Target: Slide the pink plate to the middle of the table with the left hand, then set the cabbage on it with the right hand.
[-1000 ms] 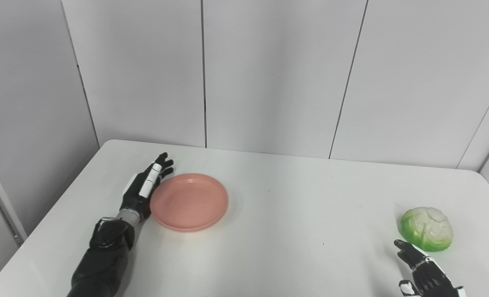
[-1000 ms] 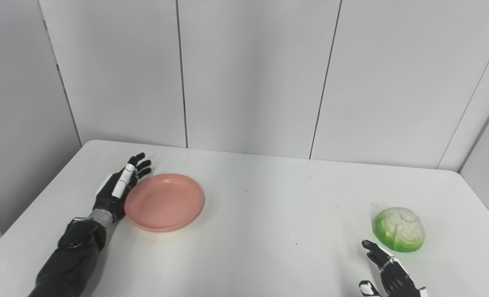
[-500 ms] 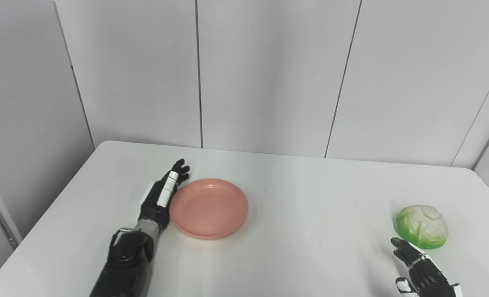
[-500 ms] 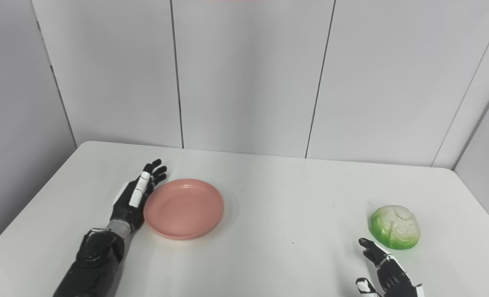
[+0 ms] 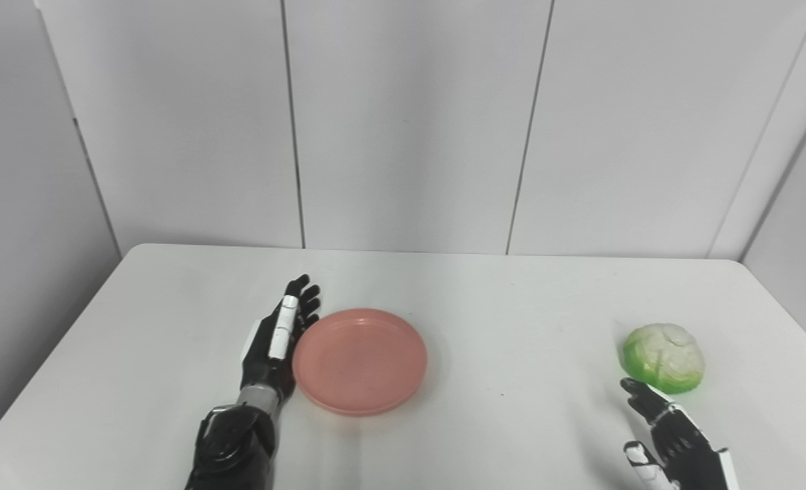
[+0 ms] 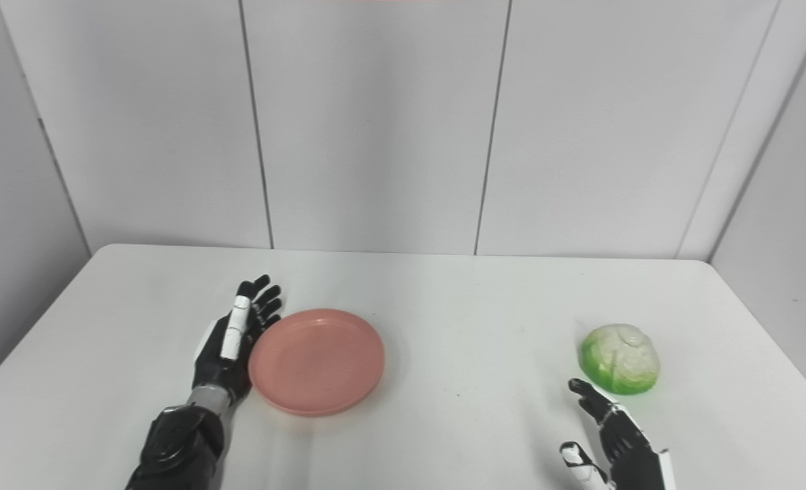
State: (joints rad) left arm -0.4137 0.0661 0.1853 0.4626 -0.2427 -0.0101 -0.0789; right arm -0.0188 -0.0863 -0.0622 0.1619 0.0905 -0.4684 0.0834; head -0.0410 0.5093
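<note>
Sliding step: the left hand (image 5: 277, 340), fingers spread and grasping nothing, presses the pink plate's (image 5: 360, 359) left rim. Next, nudge it slightly rightward. The right hand (image 5: 675, 439) waits, released, near the cabbage (image 5: 664, 348).

bright even overhead light, soft faint shadows under pink plate (image 5: 360, 361) and cabbage (image 5: 664, 348), mild sheen on table (image 5: 525, 327), sharp focus, panel lines splaying outward at 3 and 9 o'clock

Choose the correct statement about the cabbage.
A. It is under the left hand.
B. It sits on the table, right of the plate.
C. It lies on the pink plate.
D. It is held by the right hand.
B: the cabbage rests on the table, far right of the pink plate, just beyond the open right hand.
</note>
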